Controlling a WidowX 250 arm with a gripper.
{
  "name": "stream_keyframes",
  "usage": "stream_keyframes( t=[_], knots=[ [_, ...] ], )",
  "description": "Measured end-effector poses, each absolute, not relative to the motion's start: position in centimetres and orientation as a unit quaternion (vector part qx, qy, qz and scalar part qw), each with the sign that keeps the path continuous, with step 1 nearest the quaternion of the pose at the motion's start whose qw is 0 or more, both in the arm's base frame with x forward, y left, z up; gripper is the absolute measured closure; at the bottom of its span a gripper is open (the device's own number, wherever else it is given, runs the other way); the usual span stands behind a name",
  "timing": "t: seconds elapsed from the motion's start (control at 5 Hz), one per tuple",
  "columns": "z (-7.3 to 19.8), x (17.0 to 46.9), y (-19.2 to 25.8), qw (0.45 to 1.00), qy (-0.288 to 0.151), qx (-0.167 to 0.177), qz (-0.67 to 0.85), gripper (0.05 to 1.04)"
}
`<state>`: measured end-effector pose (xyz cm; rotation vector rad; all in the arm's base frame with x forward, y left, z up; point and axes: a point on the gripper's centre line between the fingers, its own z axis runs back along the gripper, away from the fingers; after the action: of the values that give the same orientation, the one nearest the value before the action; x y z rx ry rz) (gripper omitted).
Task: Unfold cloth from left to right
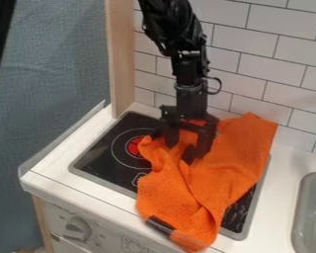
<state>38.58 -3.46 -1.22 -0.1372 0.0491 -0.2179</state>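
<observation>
high front view, slanting down, near stove

arm cut off above, sink at right, cooktop partly under cloth

black stovetop; gray sink, right; white tiled wall behind; control knob, front

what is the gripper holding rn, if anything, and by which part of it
Nothing: the gripper is down at the upper left part of the orange cloth, but its jaws are open.
</observation>
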Motion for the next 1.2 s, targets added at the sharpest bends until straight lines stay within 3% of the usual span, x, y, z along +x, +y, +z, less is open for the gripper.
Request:
stream_keyframes(
  t=[0.2, 0.4, 0.8, 1.0, 1.2],
  knots=[
    [-1.65, 39.05, -3.35, 0.991, 0.029, -0.065, -0.113, 0.084],
    [-1.88, 39.14, -3.36, 0.991, 0.032, -0.065, -0.111, 0.147],
    [-1.85, 39.27, -3.19, 0.992, 0.028, -0.059, -0.107, 0.737],
    [-1.94, 39.21, -3.22, 0.992, 0.028, -0.06, -0.106, 0.917],
    [-1.98, 39.19, -3.22, 0.992, 0.028, -0.06, -0.106, 1.009]
  ],
)
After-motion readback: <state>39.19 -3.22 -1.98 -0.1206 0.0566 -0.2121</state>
